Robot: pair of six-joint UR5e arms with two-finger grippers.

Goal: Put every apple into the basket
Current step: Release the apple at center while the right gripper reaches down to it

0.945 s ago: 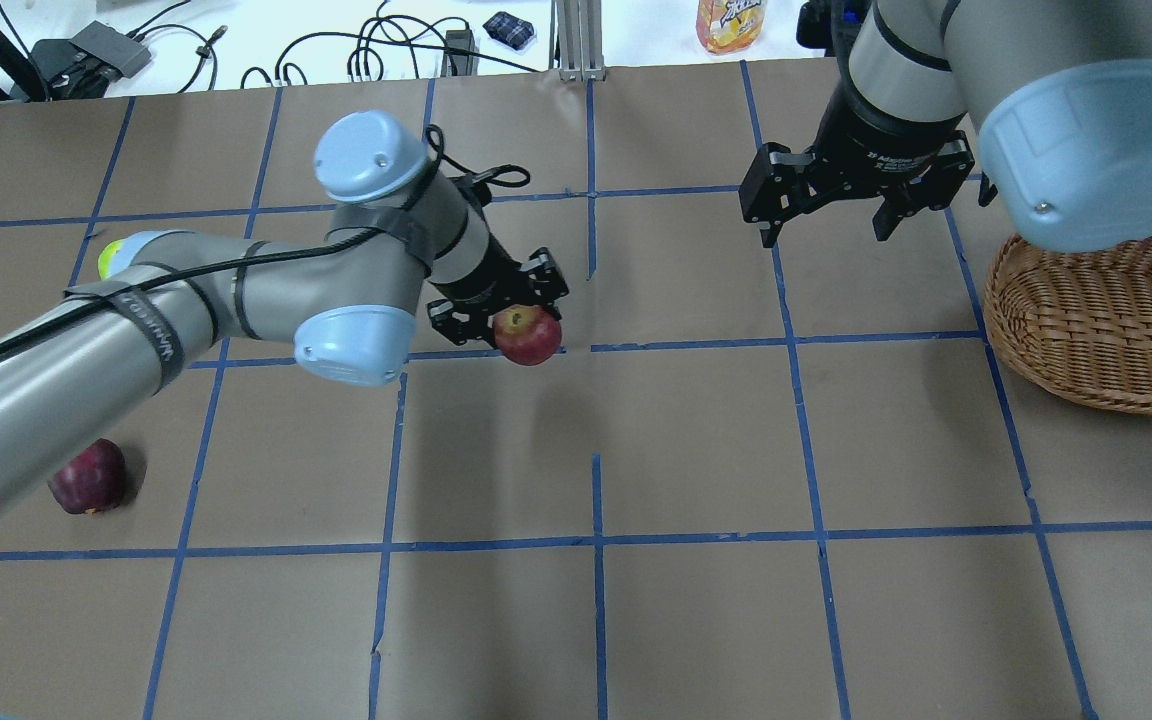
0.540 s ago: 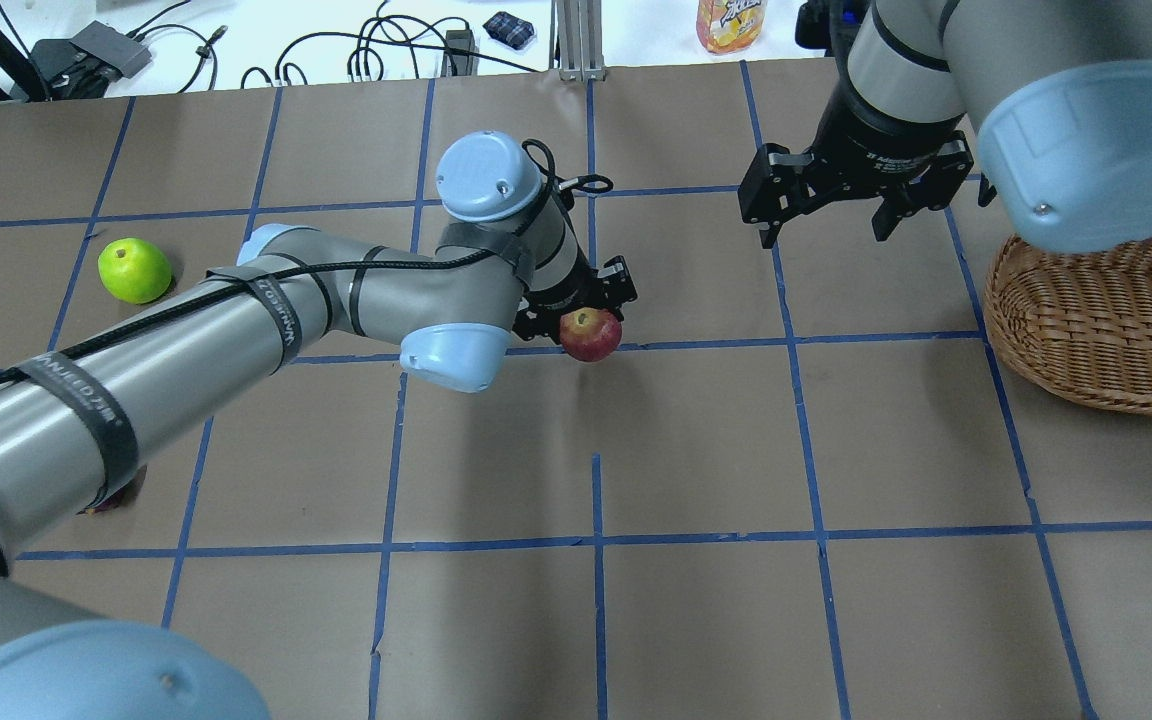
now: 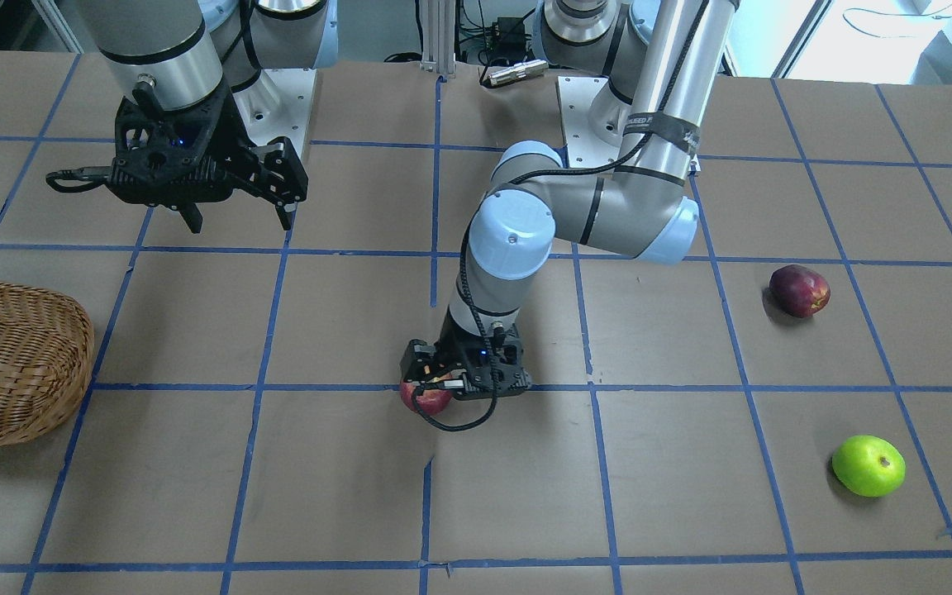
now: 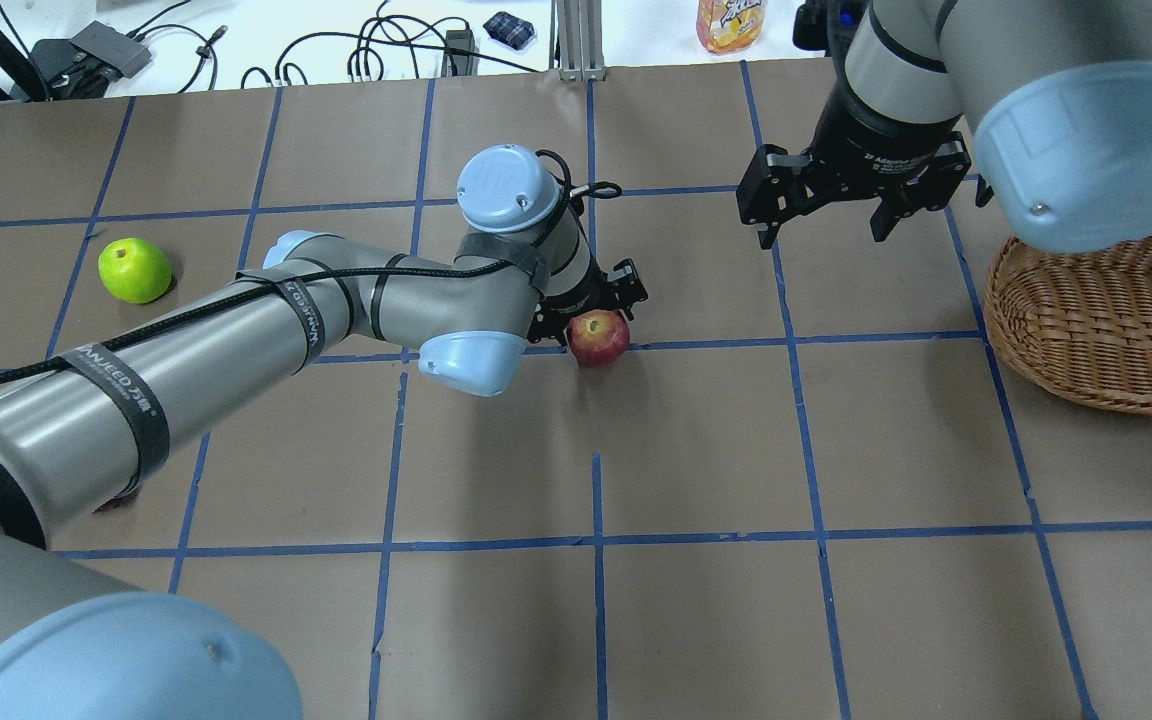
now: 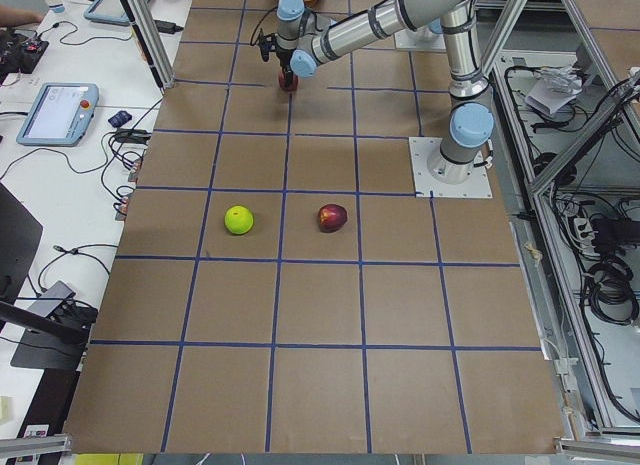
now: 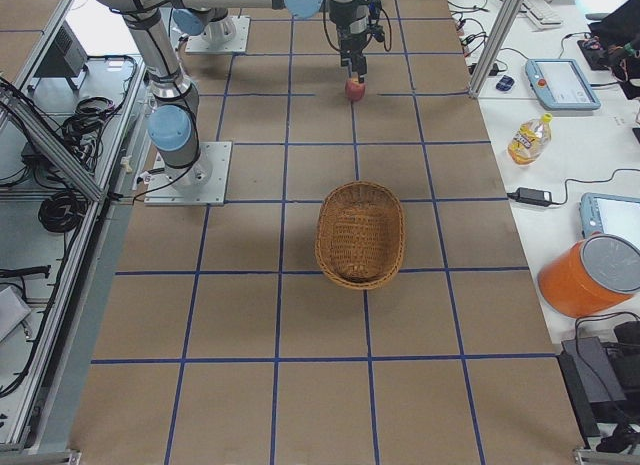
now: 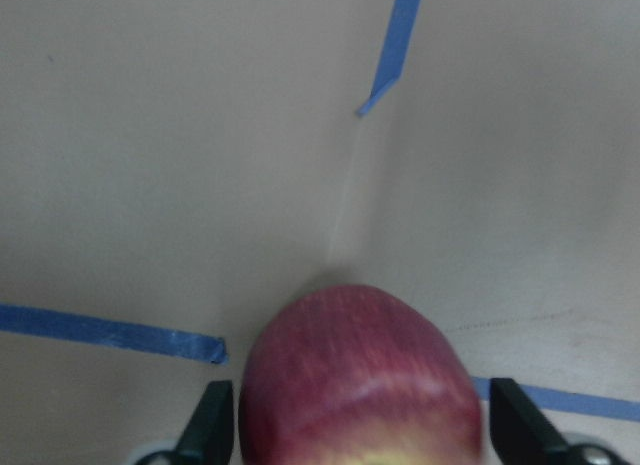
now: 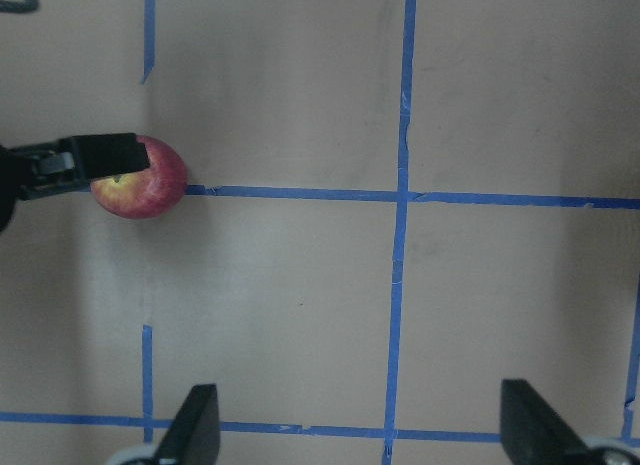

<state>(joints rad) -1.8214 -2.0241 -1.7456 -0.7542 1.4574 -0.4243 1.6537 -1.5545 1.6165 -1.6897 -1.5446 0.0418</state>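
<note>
Red, yellow-streaked round apple [image 4: 598,337] sits between the left gripper's [image 4: 591,318] open jaws, at the brown paper-covered table's [image 4: 696,450] centre. The right gripper [image 4: 823,235] hangs spread wide and empty near the oval light-brown wicker basket [image 4: 1086,320].

Can barely see dark apple [image 3: 799,291] in overhead view, nearly all buried behind left arm [image 4: 236,340]. Missing part of basket [image 4: 1096,330] past right edge there and under right arm [image 4: 1086,140], past left edge in front view. Getting red apple [image 7: 360,385] blurred and cropped at bottom in left wrist view.
</note>
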